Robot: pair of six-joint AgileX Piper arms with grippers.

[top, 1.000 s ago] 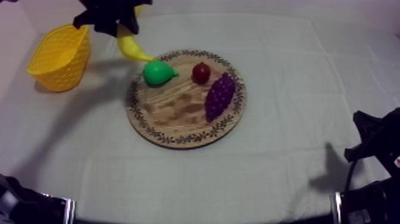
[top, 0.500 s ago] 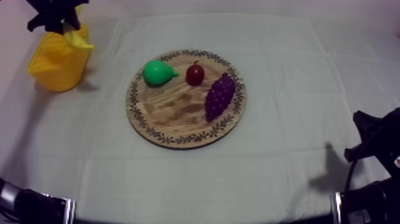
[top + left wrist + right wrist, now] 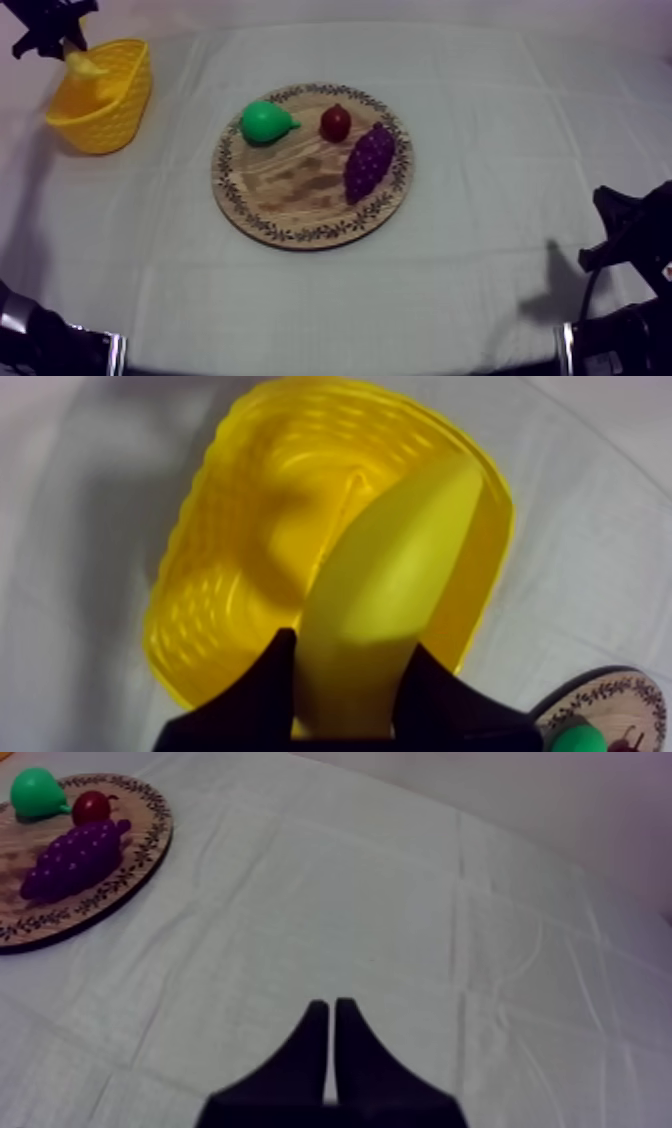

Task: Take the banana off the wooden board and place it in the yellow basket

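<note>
The banana, clamped in the left gripper, hangs over the open mouth of the yellow basket. On the wooden board, pear, small red fruit and grapes crowd eleven to three o'clock; seven o'clock lies bare.

A green pear, a small red fruit and a bunch of purple grapes lie well apart from both pairs of jaws. The pear is nearest the left jaws and the grapes nearest the right jaws. The red fruit sits between them, just beside the grapes. A creased grey-white cloth covers the table.
</note>
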